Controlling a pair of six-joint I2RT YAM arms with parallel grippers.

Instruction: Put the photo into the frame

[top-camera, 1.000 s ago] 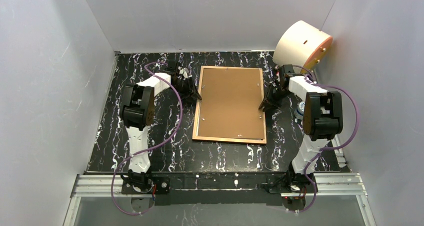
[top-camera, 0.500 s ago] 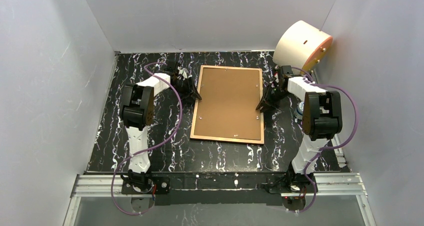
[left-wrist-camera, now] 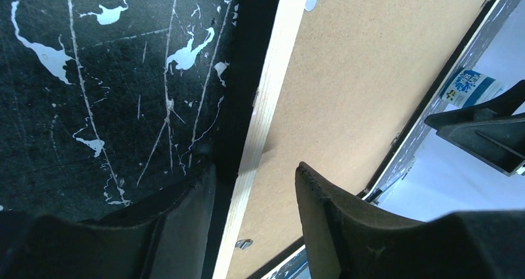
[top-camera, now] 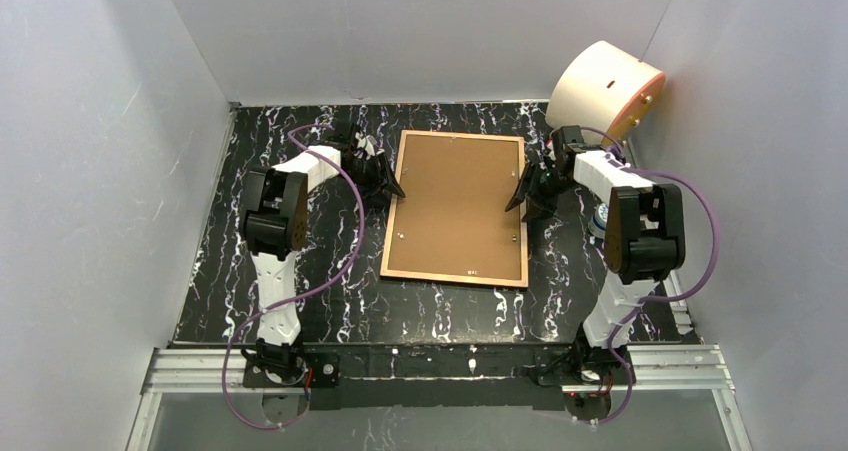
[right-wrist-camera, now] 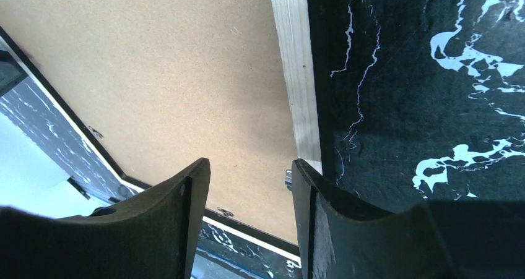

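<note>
With the frame [left-wrist-camera: 267,106] lying back-up at the middle of the table [top-camera: 300,271], and the left claw [top-camera: 392,188] and right claw [top-camera: 518,196] both released astride its long edges, you should treat it as stiff, light and probably breakable, pinching those wooden rims, not the backing [top-camera: 458,196].

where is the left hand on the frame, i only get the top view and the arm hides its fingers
Observer: Left wrist view: the left hand is open and straddles the pale wood edge of the frame, with one finger on the table side and one over the backing board.
Operator: and the right hand
Observer: Right wrist view: the right hand is open too, bare board between its fingers, the outer finger at the wood edge.
Operator: any hardware near it
Observer: A metal tab sits beside that finger's tip.
</note>
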